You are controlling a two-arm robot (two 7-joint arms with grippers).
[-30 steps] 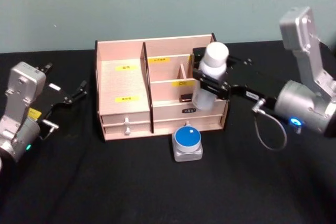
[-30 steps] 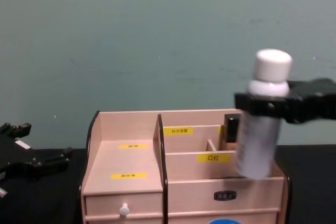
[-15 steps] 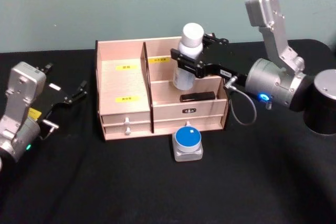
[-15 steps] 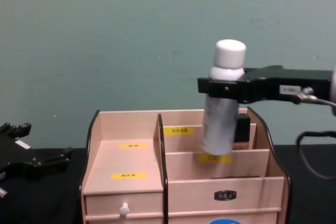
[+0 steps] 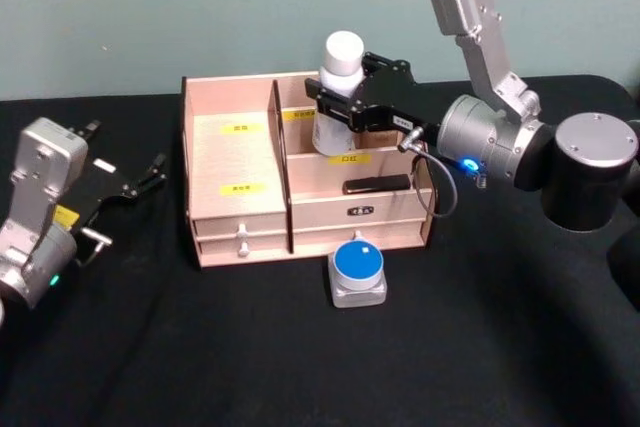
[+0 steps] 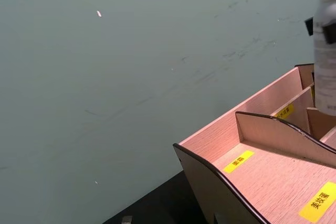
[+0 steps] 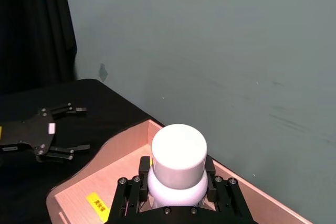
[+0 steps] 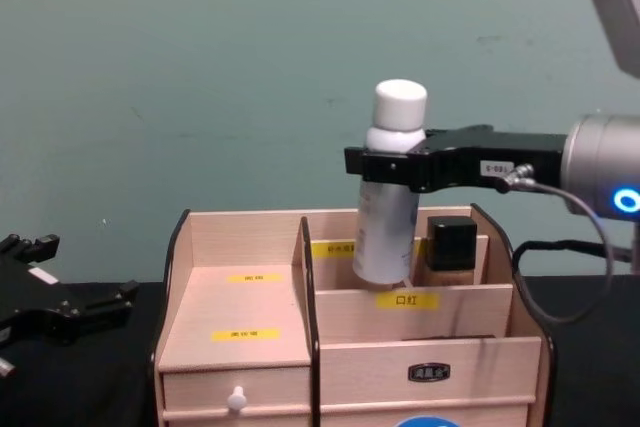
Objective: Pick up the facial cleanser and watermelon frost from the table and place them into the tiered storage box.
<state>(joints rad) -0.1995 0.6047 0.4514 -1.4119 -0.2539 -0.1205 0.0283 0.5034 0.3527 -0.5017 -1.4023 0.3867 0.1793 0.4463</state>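
The box [image 5: 215, 157] is pale, matt wood with a fine grain and dark edges. Its labels [image 5: 240, 188] look like yellow paper. The bottle [image 8: 385, 232] has a smooth white plastic cap over a silvery, faintly glossy body. The right pincer [image 8: 385, 165] is matt black, and its arm [image 5: 485, 27] is silver metal. Black matt cloth covers the table [image 5: 300, 367]. The jar [image 5: 357, 267] has a glossy blue lid on a silvery base.

A black desk [image 5: 200, 347] carried the pale wooden tiered storage box [image 5: 232, 159] near the middle of its far edge. The watermelon frost [image 5: 357, 267], a small grey case with a round blue lid, sat just beside the box's front.
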